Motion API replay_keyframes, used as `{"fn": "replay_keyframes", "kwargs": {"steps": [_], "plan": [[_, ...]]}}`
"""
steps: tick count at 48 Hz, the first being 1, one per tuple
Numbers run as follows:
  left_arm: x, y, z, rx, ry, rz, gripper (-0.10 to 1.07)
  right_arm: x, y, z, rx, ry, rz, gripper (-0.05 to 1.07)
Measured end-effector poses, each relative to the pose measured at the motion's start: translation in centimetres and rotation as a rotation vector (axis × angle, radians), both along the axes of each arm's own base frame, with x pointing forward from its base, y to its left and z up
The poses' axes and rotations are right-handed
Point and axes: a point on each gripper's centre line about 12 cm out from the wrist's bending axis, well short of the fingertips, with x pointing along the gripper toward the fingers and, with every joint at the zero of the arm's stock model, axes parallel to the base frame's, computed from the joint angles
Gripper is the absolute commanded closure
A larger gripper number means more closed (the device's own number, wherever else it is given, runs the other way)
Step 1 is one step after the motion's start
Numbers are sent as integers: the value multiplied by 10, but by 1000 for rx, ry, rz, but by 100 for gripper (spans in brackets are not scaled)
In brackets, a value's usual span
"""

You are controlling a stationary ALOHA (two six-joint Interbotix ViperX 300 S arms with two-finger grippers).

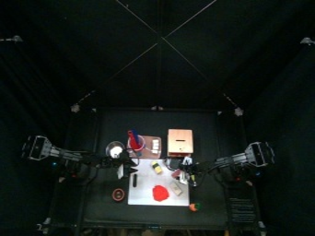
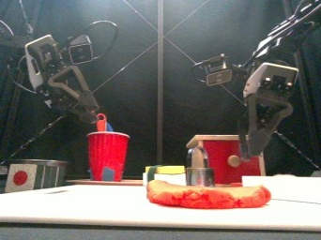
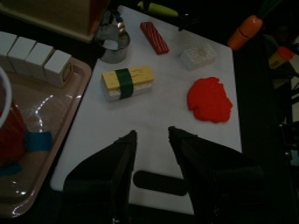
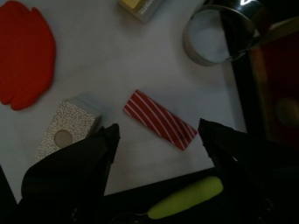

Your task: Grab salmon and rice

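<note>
beyond right pincer [image 4: 158, 149], striped salmon [image 4: 160, 118]

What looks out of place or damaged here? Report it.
Nothing stands out. The red dough piece, striped salmon strip, rice block and yellow roll lie flat and apart on the white board; the red cup stands upright. Nothing is spilled.

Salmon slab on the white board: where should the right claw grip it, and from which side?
Judging from the pictures, come straight down on the salmon slab and pinch across its narrow width at mid-length. It lies flat and long on the white board, with bare board along both long sides. The right claw is already open just beside it.
</note>
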Motion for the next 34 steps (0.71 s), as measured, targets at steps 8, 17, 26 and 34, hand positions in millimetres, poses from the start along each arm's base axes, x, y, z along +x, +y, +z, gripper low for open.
{"fn": "replay_keyframes", "kwargs": {"steps": [8,17,26,34], "plan": [[0,0,0,0,0,2,22,1,-2,-19,-9,56,64,1],[0,0,0,1,0,1,22,2,-4,-36,-17,108,83,1],[0,0,0,1,0,1,22,0,-8,-39,-15,116,72,2],[0,0,0,1,1,1,22,-2,-7,-42,-10,125,68,9]]}}
